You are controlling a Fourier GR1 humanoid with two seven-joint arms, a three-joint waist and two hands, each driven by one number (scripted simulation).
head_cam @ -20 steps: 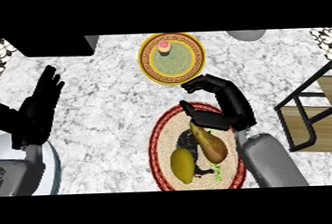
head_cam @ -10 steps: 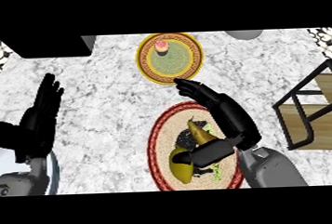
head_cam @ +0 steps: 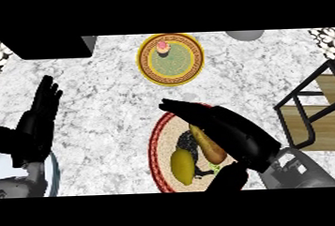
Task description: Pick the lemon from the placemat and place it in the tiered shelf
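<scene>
right robot hand (head_cam: 233, 136), head view: stretched flat over the round woven placemat with the red rim (head_cam: 155, 148), fingers straight and pointing up-left, thumb held apart low down, nothing in its hold. small yellow oval lemon (head_cam: 182, 167) lying on the placemat just left of the palm, not enclosed, beside a brown-green pear partly hidden under the fingers. black-framed tiered shelf with wooden boards (head_cam: 322, 126) at the right edge, well apart from the lemon. left robot hand (head_cam: 35, 124) resting open at the left, fingers up, over the grey-white marbled surface (head_cam: 100, 103).

judged to be the reach step, grasp not yet made. next: shift toward the lemon, lower, curl fingers and thumb round it without nudging the pear, then lift and carry right to the shelf.

against half a second ago: sits lower in the view and flatter, fingertips drawn back from the yellow-rimmed round plate (head_cam: 173, 82); lemon and placemat unmoved.
</scene>
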